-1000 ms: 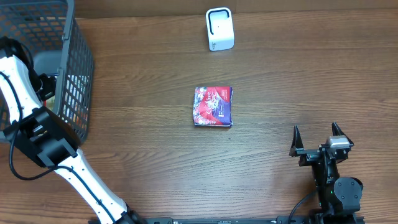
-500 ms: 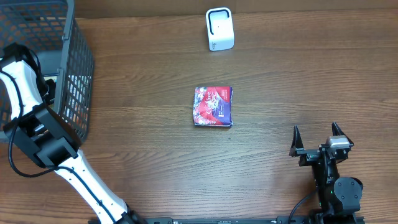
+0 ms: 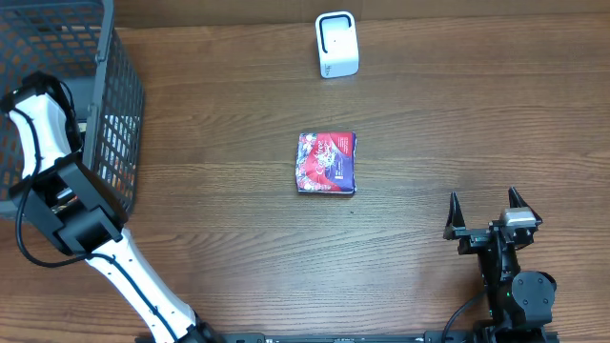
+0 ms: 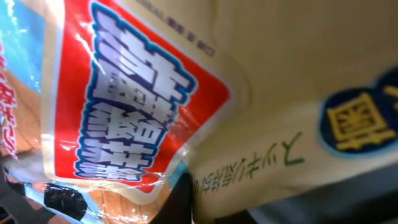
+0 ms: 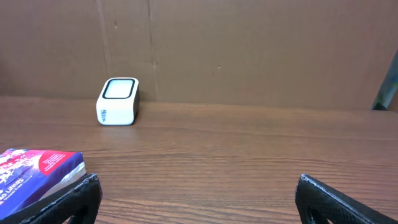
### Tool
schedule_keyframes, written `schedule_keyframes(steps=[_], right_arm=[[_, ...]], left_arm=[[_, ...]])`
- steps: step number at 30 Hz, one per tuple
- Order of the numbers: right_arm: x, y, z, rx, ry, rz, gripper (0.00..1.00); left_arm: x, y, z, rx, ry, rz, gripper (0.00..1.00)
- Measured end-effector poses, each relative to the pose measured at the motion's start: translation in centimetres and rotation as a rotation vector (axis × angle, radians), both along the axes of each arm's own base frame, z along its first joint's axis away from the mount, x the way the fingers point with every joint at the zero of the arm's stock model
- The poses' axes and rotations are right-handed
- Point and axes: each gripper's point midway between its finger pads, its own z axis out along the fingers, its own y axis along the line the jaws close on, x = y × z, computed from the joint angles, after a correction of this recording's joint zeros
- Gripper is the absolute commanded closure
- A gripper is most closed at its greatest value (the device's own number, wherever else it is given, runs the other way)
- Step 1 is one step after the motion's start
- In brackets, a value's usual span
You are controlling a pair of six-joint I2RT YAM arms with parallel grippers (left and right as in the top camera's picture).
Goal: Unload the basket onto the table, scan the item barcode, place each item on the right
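My left arm (image 3: 43,124) reaches down into the black wire basket (image 3: 119,105), and its gripper is hidden there in the overhead view. In the left wrist view a clear-wrapped packet with a red and blue label (image 4: 124,93) and a tan packet with green print (image 4: 298,112) fill the picture right against the camera. The left jaws are shut, and I cannot tell whether they pinch either packet. A red and purple box (image 3: 327,163) lies flat mid-table. The white scanner (image 3: 336,45) stands at the far edge. My right gripper (image 3: 483,200) rests open near the front right, holding nothing.
The basket's tall mesh walls surround my left arm at the far left. In the right wrist view the box (image 5: 37,171) sits just ahead of the left finger, the scanner (image 5: 117,101) stands farther back, and a cardboard wall (image 5: 249,50) rises behind the table.
My left arm has moved slightly lower inside the basket, and its jaws have gone from open to shut. The right arm and the box have not moved.
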Motion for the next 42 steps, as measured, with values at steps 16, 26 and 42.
schedule_keyframes(steps=[16, 26, 42], right_arm=[[0.0, 0.0, 0.0, 0.000, 0.001, 0.000, 0.00], [0.0, 0.0, 0.0, 0.000, 0.001, 0.000, 0.00], [0.0, 0.0, 0.0, 0.000, 0.000, 0.000, 0.00]], left_arm=[[-0.3, -0.5, 1.8, -0.022, 0.015, 0.075, 0.96], [5.7, -1.6, 8.9, -0.104, -0.340, 0.099, 0.96], [5.2, -0.5, 8.0, -0.043, -0.303, 0.111, 0.00]])
